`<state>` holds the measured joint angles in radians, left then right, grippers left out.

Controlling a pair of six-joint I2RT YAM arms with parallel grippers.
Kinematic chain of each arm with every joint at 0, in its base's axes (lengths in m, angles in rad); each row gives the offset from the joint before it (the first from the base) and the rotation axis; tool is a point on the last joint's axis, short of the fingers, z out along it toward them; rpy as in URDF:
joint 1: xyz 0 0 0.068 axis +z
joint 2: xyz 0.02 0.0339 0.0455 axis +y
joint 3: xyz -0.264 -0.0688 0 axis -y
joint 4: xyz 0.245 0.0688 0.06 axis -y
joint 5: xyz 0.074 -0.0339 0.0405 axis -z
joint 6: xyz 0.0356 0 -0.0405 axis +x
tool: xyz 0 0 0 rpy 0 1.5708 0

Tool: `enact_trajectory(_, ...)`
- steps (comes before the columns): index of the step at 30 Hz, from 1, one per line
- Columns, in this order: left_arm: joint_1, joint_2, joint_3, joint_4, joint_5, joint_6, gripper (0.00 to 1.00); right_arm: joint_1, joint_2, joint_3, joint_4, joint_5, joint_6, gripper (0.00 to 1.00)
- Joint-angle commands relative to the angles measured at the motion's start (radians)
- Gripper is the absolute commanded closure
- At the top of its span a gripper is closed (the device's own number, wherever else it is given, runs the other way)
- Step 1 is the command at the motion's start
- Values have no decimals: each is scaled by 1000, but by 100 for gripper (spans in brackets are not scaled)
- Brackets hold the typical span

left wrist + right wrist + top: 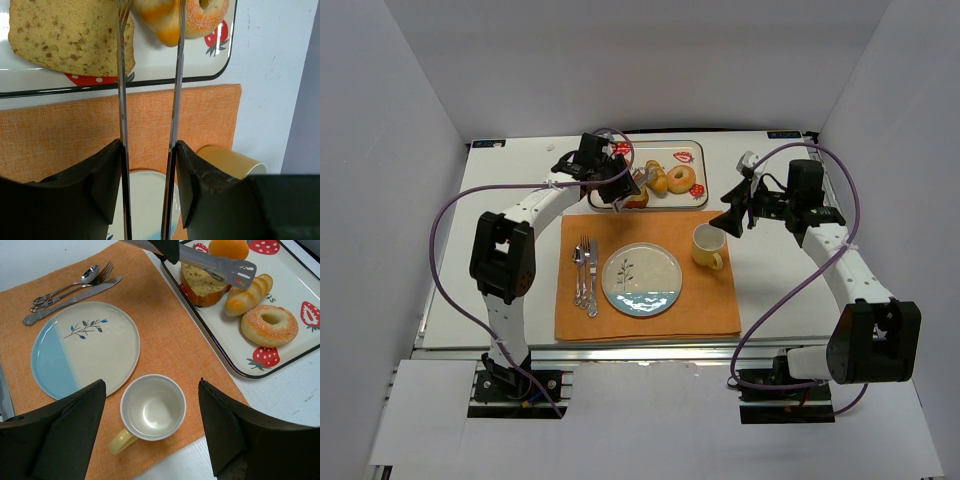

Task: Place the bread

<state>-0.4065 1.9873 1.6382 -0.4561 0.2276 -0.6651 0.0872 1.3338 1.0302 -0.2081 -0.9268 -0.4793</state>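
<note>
Bread (248, 294), a small golden roll with darker stripes, lies in the tray (295, 282) at the upper right of the right wrist view. It sits between the brown-crusted slice (202, 285), up and to its left, and the sugared donut (267, 337) just below it. Nearest in that view, the right gripper (150, 390) fills the lower edge, its fingers spread wide with nothing held. It hangs over the yellow cup (152, 407), which stands upright on the orange mat (165, 335). Left of the cup on the mat lies the plate (85, 347), part blue and part cream, with a leaf sprig. Beyond the plate, at the upper left, the cutlery (585, 272) lies side by side. Farther on, the left gripper (148, 147) fills the bottom of the left wrist view, its fingers pressed against the two arms of the metal tongs (225, 267). The arms run up the frame with a gap between them, over the mat and the tray's near rim. The bread shows at the top edge between their tips. Whether the blades touch it cannot be told.
</note>
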Motion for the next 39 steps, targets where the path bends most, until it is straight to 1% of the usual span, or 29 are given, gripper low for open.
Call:
enact_trajectory(1,-2,-57,31,-23,-7,19,45,-9,-25,-9,26,-33,1,21)
enact_trajectory(9,-2,-28,40,-13,6,15,41,-7,-22,-12,30,-43,5,21)
enact_trajectory(13,-2,-10,58,-7,15,5,40,-7,-28,-19,27,-41,4,21)
enact_trajectory(24,0,76,181,-70,21,4,40,-15,-30,-33,35,-46,4,21)
enact_trajectory(33,1,90,242,-130,-8,25,40,-21,-31,-38,39,-53,10,21)
enact_trajectory(39,1,65,250,-141,-20,30,40,-23,-31,-44,45,-58,13,21)
